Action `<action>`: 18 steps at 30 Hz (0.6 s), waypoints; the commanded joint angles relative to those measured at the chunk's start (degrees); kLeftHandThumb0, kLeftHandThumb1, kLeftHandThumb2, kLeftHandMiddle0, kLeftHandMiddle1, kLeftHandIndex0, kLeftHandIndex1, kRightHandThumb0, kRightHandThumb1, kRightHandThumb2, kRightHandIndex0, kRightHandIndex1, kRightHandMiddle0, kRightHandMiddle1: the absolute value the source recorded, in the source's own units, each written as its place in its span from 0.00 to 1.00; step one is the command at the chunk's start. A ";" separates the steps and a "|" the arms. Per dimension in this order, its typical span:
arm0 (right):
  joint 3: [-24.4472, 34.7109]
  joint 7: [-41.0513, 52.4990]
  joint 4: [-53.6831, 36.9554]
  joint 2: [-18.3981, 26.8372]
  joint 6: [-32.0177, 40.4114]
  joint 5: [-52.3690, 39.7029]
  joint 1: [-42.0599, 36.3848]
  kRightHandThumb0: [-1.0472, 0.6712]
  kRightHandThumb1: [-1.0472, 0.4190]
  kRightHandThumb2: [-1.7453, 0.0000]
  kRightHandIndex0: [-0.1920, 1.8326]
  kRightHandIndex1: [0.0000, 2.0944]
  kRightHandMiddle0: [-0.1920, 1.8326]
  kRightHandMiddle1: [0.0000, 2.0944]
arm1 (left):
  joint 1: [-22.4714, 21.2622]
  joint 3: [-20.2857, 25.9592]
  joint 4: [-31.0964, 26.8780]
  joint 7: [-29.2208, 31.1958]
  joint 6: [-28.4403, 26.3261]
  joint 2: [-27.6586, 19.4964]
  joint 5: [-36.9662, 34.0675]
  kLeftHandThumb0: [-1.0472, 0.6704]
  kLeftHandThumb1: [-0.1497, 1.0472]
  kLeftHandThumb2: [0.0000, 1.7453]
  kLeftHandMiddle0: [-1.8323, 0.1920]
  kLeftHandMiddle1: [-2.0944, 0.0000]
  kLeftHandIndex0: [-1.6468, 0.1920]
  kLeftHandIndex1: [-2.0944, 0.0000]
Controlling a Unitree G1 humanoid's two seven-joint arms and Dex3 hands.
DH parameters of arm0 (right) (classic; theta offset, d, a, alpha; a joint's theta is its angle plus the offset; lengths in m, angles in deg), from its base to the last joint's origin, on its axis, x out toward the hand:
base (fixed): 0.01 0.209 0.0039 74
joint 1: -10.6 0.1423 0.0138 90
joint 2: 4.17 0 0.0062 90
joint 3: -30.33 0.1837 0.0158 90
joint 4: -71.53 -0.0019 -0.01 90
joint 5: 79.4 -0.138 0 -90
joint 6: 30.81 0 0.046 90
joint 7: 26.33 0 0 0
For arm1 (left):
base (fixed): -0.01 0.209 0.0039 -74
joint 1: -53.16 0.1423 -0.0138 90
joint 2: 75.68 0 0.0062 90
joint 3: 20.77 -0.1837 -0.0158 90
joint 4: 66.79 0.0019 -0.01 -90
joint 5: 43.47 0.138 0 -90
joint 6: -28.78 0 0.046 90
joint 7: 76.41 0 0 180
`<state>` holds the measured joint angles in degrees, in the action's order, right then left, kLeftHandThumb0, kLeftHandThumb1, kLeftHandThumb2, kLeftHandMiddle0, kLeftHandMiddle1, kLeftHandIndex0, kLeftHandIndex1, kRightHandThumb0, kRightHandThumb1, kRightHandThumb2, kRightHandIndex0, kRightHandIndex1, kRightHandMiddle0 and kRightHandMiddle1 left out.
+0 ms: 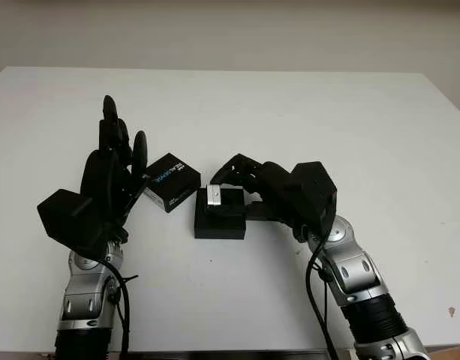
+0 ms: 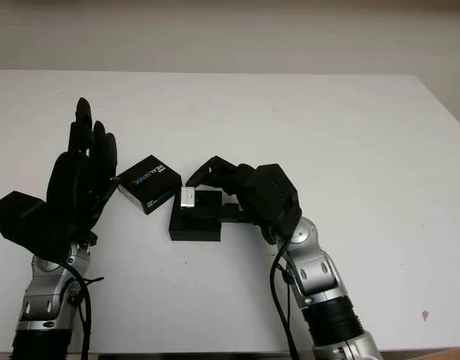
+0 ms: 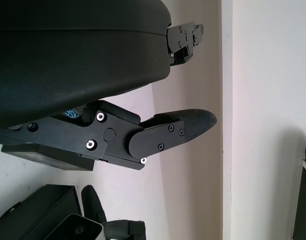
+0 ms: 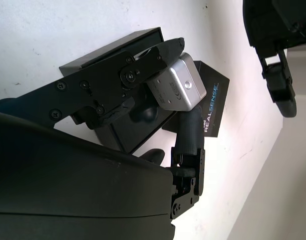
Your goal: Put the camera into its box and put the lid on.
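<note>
Right wrist view: right robot hand (image 4: 165, 82) gripping silver camera (image 4: 176, 88) over open black box (image 1: 220, 217); left robot hand (image 1: 113, 176) hovering open beside lid (image 1: 170, 182), tabletop (image 1: 327, 120).

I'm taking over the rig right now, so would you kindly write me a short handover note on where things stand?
Right robot hand: shut on the silver camera, holding it over the open black box.
Left robot hand: open, raised beside the lid.
The lid lies on the table just left of the box.
Done: camera picked up and brought to the box.
Left: seat and release the camera, then put the lid on.
</note>
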<state>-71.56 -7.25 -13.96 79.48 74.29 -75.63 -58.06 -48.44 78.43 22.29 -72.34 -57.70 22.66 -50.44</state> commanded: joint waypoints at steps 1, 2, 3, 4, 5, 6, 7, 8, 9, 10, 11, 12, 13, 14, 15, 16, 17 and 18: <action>-0.20 -0.26 0.28 -0.03 -1.33 0.49 -0.11 0.40 0.06 0.97 0.12 0.35 0.22 0.86 | 0.30 0.15 -0.02 0.09 0.52 0.12 -0.24 0.31 1.00 0.34 1.00 0.97 1.00 1.00; -0.27 -0.30 0.37 -0.02 -1.53 0.68 -0.13 0.40 0.06 0.97 0.12 0.35 0.22 0.86 | 0.34 0.15 -0.03 0.18 0.54 0.09 -0.29 0.31 1.00 0.35 1.00 0.98 1.00 1.00; -0.33 -0.37 0.42 -0.03 -1.59 0.87 -0.16 0.40 0.06 0.97 0.11 0.35 0.22 0.86 | 0.36 0.14 -0.02 0.26 0.59 0.05 -0.29 0.31 1.00 0.35 1.00 0.98 1.00 1.00; -0.37 -0.40 0.47 -0.05 -1.63 0.99 -0.17 0.39 0.06 0.97 0.11 0.35 0.22 0.86 | 0.36 0.14 0.00 0.31 0.63 0.02 -0.29 0.32 1.00 0.35 1.00 0.98 1.00 1.00; -0.37 -0.41 0.56 -0.06 -1.72 1.07 -0.20 0.39 0.06 0.97 0.11 0.35 0.22 0.86 | 0.38 0.09 -0.05 0.24 0.56 -0.05 -0.12 0.32 1.00 0.35 1.00 0.98 1.00 1.00; -0.32 -0.33 0.68 -0.09 -1.79 1.01 -0.22 0.39 0.06 0.97 0.11 0.36 0.22 0.86 | 0.38 0.10 -0.11 0.16 0.46 -0.02 -0.08 0.32 1.00 0.35 1.00 0.98 1.00 1.00; -0.27 -0.26 0.76 -0.12 -1.85 0.96 -0.23 0.39 0.06 0.97 0.11 0.36 0.22 0.86 | 0.39 0.10 -0.15 0.10 0.38 0.01 -0.07 0.32 1.00 0.35 1.00 0.97 1.00 1.00; -0.25 -0.25 0.90 -0.13 -2.02 0.94 -0.25 0.39 0.06 0.97 0.10 0.36 0.22 0.86 | 0.40 0.11 -0.19 0.16 0.29 0.02 -0.18 0.32 1.00 0.35 1.00 0.97 1.00 1.00; -0.24 -0.25 1.13 -0.16 -2.38 0.93 -0.28 0.40 0.06 0.97 0.10 0.36 0.22 0.86 | 0.40 0.11 -0.21 0.21 0.32 0.04 -0.24 0.32 1.00 0.35 1.00 0.98 1.00 1.00; -0.24 -0.26 1.30 -0.18 -2.64 0.93 -0.31 0.40 0.06 0.97 0.10 0.36 0.22 0.86 | 0.40 0.10 -0.22 0.31 0.37 0.04 -0.34 0.32 1.00 0.35 1.00 0.98 1.00 1.00; -0.26 -0.27 1.42 -0.19 -2.78 0.95 -0.30 0.40 0.06 0.97 0.10 0.37 0.22 0.86 | 0.38 0.09 -0.17 0.36 0.50 0.04 -0.34 0.32 1.00 0.35 1.00 0.98 1.00 1.00; -0.27 -0.26 1.52 -0.22 -2.82 0.94 -0.27 0.40 0.06 0.97 0.10 0.37 0.22 0.86 | 0.37 0.10 -0.17 0.36 0.50 0.07 -0.39 0.32 1.00 0.35 1.00 0.98 1.00 1.00; -0.27 -0.26 1.40 -0.30 -2.40 0.89 -0.26 0.39 0.06 0.97 0.10 0.37 0.21 0.87 | 0.37 0.08 -0.21 0.23 0.43 0.08 -0.25 0.32 1.00 0.35 1.00 0.98 1.00 1.00; -0.26 -0.24 1.37 -0.35 -2.22 0.84 -0.26 0.40 0.06 0.97 0.10 0.38 0.21 0.87 | 0.35 0.06 -0.23 0.15 0.39 0.07 -0.16 0.32 1.00 0.35 1.00 0.98 1.00 1.00; -0.33 -0.23 1.32 -0.33 -2.09 0.90 -0.25 0.40 0.06 0.97 0.09 0.38 0.21 0.87 | 0.33 0.05 -0.23 0.09 0.36 0.05 -0.09 0.32 1.00 0.35 1.00 0.98 1.00 1.00; -0.40 -0.28 1.43 -0.30 -2.42 1.02 -0.27 0.40 0.06 0.97 0.09 0.38 0.21 0.87 | 0.31 0.04 -0.28 0.02 0.29 0.05 -0.03 0.32 1.00 0.35 1.00 0.98 1.00 1.00; -0.47 -0.32 1.51 -0.26 -2.67 1.14 -0.29 0.40 0.06 0.97 0.09 0.39 0.21 0.87 | 0.28 0.04 -0.34 0.02 0.17 0.05 -0.07 0.32 1.00 0.35 1.00 0.98 1.00 1.00; -0.56 -0.49 1.55 -0.23 -2.75 1.36 -0.32 0.39 0.06 0.97 0.09 0.39 0.21 0.87 | 0.29 0.05 -0.34 0.06 0.14 -0.02 -0.07 0.32 1.00 0.35 1.00 0.98 1.00 1.00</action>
<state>-72.04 -7.57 -12.64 79.45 72.18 -74.53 -58.15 -48.44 78.42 22.29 -72.31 -57.70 22.66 -50.48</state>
